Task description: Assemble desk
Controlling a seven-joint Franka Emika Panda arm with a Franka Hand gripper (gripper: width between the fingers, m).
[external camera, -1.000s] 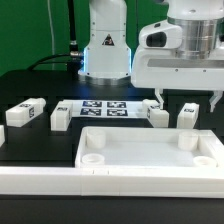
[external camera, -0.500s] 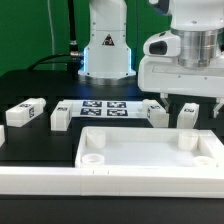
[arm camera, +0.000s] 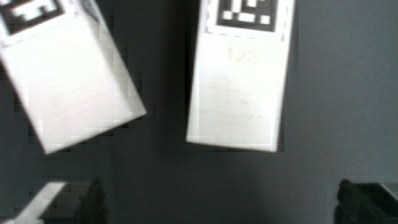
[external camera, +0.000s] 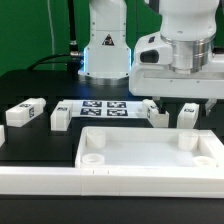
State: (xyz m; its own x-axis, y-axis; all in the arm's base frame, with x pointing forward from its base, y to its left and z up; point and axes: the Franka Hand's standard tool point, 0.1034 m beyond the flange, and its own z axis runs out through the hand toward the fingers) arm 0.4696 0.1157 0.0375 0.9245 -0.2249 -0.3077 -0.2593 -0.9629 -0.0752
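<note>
Hovering with its fingers spread wide and nothing gripped, the end effector (external camera: 180,100) hangs over a pair of legs on the exterior view's right of the marker board (external camera: 105,107). The near leg (external camera: 155,113) sits just beside the board's corner and the far leg (external camera: 187,114) is a bit further out, both on the black tabletop (external camera: 40,150). The wrist view looks down on that pair past the fingertips (arm camera: 54,205): a straight leg (arm camera: 240,85) and a skewed leg (arm camera: 71,85), close but not touching, each with a tag at one end. Two left legs (external camera: 27,110) (external camera: 60,115) sit on the board's other side. The tray (external camera: 140,130) is rim-up in front of the board, nearer the camera, with round sockets in its corners and no legs in it. A long white bar (external camera: 40,182) runs along the tray's near side.
</note>
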